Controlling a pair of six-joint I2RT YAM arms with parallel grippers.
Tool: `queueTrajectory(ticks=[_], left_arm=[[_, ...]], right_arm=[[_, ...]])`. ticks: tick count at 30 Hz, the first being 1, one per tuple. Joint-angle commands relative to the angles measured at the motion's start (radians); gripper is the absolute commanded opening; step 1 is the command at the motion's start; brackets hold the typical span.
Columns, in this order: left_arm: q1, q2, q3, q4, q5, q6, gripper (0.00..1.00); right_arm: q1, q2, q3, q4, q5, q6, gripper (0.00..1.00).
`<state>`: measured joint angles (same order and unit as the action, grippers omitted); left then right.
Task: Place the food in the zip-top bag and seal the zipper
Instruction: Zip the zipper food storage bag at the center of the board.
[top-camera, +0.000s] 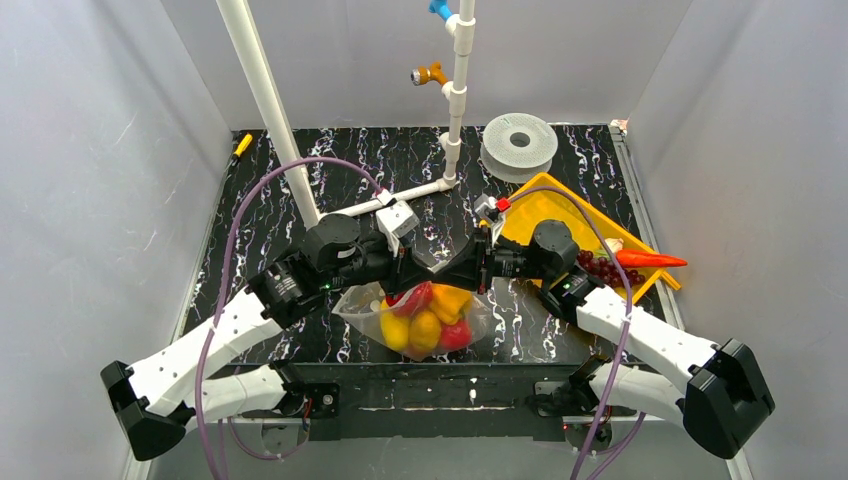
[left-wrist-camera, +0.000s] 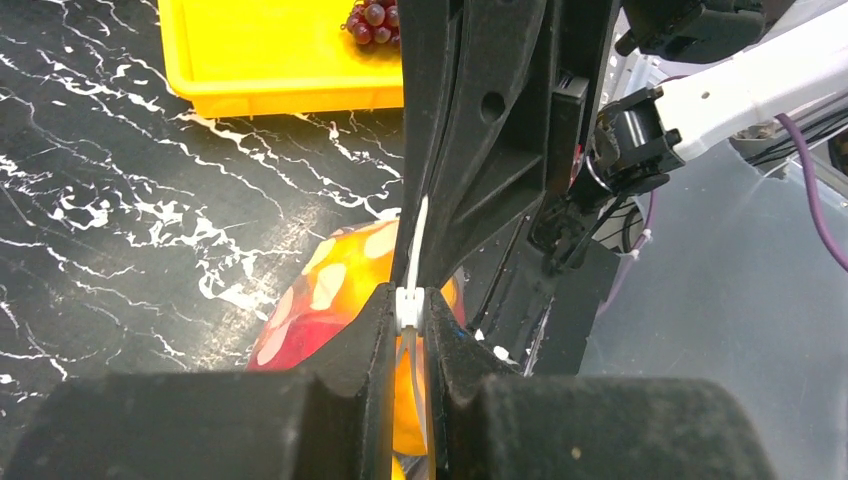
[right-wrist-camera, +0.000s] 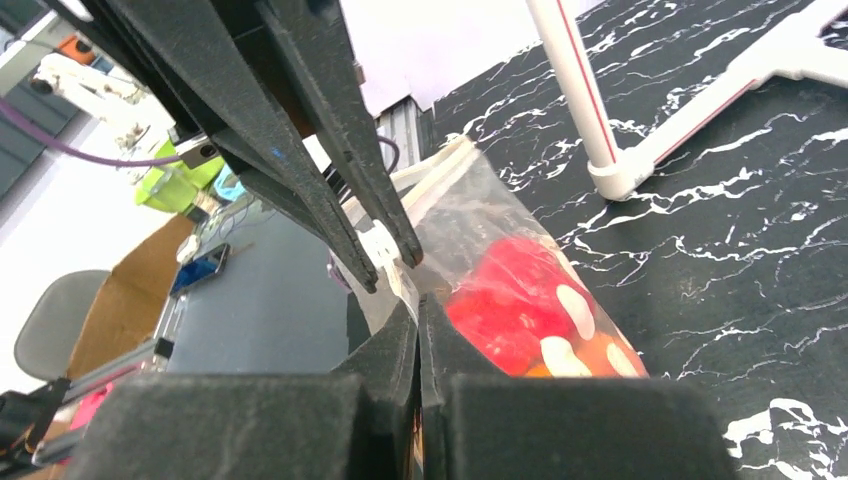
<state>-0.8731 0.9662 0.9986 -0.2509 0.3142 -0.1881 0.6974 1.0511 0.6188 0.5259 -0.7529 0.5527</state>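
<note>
The zip-top bag (top-camera: 430, 318) lies near the table's front edge, holding red, yellow and orange food (top-camera: 428, 322). My left gripper (top-camera: 424, 272) and right gripper (top-camera: 448, 273) meet tip to tip over its mouth. In the left wrist view the left gripper (left-wrist-camera: 410, 303) is shut on the whitish zipper (left-wrist-camera: 418, 240), with the food (left-wrist-camera: 330, 290) below it. In the right wrist view the right gripper (right-wrist-camera: 418, 303) is shut on the zipper (right-wrist-camera: 440, 185) beside a red piece of food (right-wrist-camera: 505, 300). Purple grapes (top-camera: 605, 268) and an orange piece (top-camera: 650, 260) lie in the yellow tray (top-camera: 560, 205).
A white PVC pipe frame (top-camera: 270, 110) rises from the table's back left and middle. A grey spool (top-camera: 518, 145) sits at the back right, behind the yellow tray. A small yellow object (top-camera: 243, 143) lies at the back left corner. Grey walls enclose the table.
</note>
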Motion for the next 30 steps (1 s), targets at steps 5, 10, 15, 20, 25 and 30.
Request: queueTrajectory(ticks=[5,10,15,20,25,30], left_arm=[[0.009,-0.092,-0.01,-0.172,-0.027,0.028,0.0],[0.009,-0.131,-0.019,-0.223,-0.066,0.026,0.0],[0.009,-0.163,-0.038,-0.241,-0.085,0.022,0.0],[0.009,-0.167,-0.043,-0.257,-0.09,0.024,0.0],[0.009,-0.167,-0.049,-0.259,-0.086,0.023,0.0],[0.009,-0.161,-0.053,-0.258,-0.086,0.022,0.0]], right_arm=[[-0.085,-0.054,0.003,0.073,0.133,0.05,0.01],[-0.126,-0.082,-0.01,0.021,0.197,0.05,0.01],[-0.156,-0.089,-0.021,0.009,0.226,0.055,0.01],[-0.181,-0.11,-0.043,-0.019,0.262,0.045,0.01],[-0.213,-0.13,-0.068,-0.036,0.28,0.05,0.01],[-0.244,-0.148,-0.088,-0.056,0.302,0.051,0.01]])
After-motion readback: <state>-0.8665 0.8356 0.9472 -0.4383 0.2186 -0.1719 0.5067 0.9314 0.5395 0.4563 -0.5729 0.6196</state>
